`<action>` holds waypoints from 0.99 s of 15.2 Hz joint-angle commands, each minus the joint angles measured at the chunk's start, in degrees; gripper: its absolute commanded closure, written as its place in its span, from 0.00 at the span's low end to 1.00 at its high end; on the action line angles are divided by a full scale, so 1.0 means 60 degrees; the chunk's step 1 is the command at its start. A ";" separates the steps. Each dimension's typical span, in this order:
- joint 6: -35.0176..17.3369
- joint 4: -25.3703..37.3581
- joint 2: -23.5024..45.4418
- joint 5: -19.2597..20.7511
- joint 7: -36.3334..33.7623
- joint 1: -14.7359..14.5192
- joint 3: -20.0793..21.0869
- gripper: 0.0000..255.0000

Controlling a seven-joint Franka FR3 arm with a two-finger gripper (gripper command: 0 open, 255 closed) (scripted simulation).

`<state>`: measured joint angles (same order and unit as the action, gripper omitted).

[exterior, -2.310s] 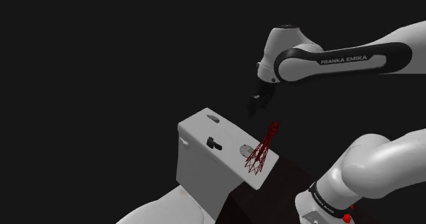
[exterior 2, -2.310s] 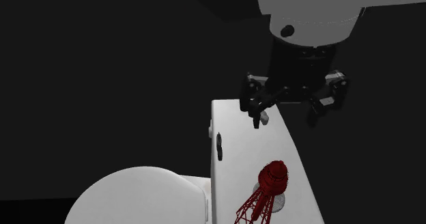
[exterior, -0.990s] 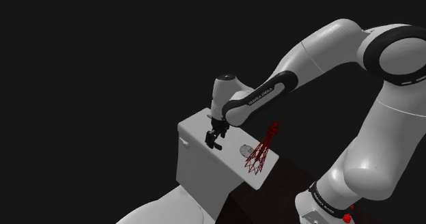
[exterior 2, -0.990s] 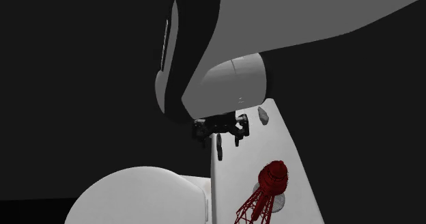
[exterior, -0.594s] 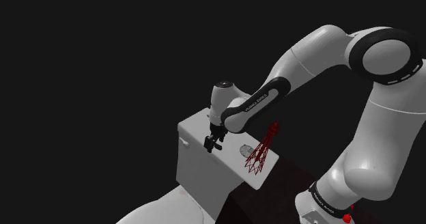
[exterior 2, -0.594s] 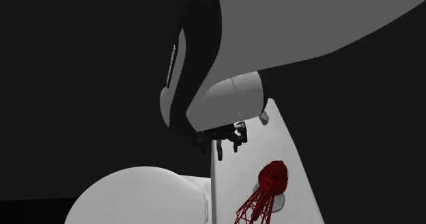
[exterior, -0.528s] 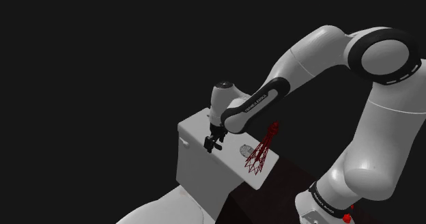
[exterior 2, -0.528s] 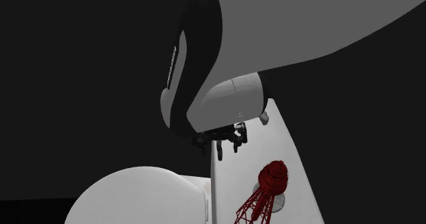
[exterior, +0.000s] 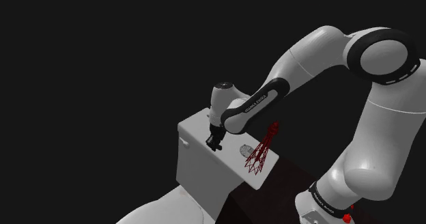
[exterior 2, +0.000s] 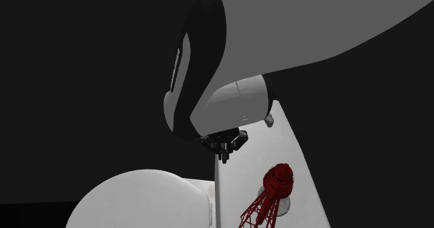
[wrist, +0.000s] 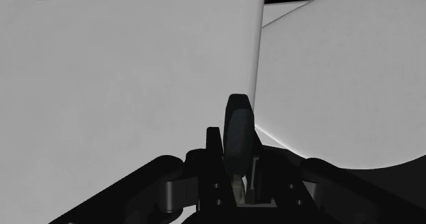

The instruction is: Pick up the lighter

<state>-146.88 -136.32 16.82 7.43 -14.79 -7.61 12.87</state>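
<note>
Since half a second ago our gripper (exterior 2: 223, 150) has closed, its fingers clamping the dark lighter (wrist: 239, 135) at the tank lid's (exterior 2: 236, 172) edge. The grasp looks made, so next we should lift straight up.

Dark lighter (wrist: 239, 120) tight between the fingers of the pincer (wrist: 237, 160), over a flat white surface (wrist: 123, 86).

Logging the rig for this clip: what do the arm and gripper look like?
The arm has glossy white, rounded links with black bands at the joints and white lettering on the black forearm band. The gripper is all black, small, with two fingers.
</note>
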 commanded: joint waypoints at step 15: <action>0.1570 0.0070 -0.1552 -0.0708 0.0508 0.0183 0.0277 1.00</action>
<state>-138.20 -135.79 8.37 3.55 -11.88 -6.51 14.38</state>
